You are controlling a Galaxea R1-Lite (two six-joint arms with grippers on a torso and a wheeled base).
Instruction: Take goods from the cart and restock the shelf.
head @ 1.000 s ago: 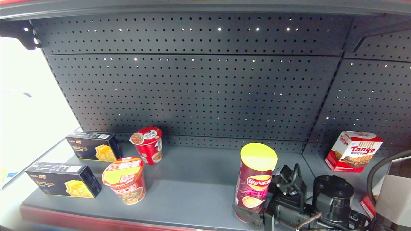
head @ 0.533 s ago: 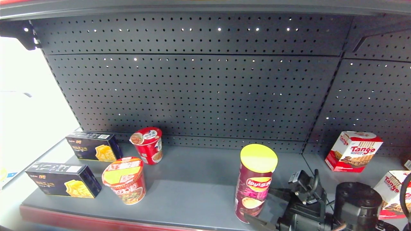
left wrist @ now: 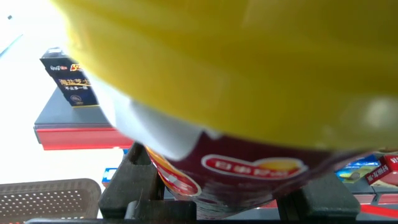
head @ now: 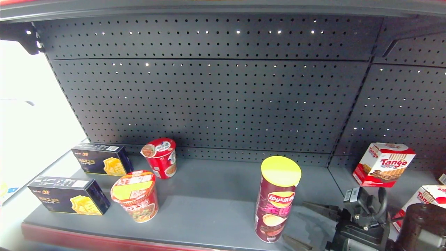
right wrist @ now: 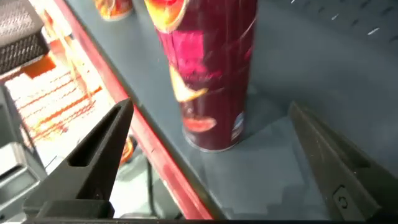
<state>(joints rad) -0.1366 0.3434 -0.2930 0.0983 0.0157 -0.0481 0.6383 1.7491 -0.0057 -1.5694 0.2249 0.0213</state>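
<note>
Here the right gripper (head: 293, 220) stands open just beside the upright chip can (head: 277, 198) on the shelf (head: 209, 205), flanked by noodle cups (head: 135, 195) and wafer boxes (head: 383, 164). In the left wrist view, the left gripper (left wrist: 224, 202) clamps a second can (left wrist: 249, 168).

Dark grey perforated metal back panel (head: 209, 104), pinpoints of light coming through some holes. Grey metal shelf deck (head: 216, 195) below it, with a red front strip (head: 104, 240). Underside of a grey upper shelf (head: 223, 7) overhead, black bracket (head: 21, 35) at its left end. Slanted dark upright (head: 352, 104) splits off a second perforated bay (head: 407, 104) on the right. Left of the unit: blown-out white glare (head: 28, 115).
</note>
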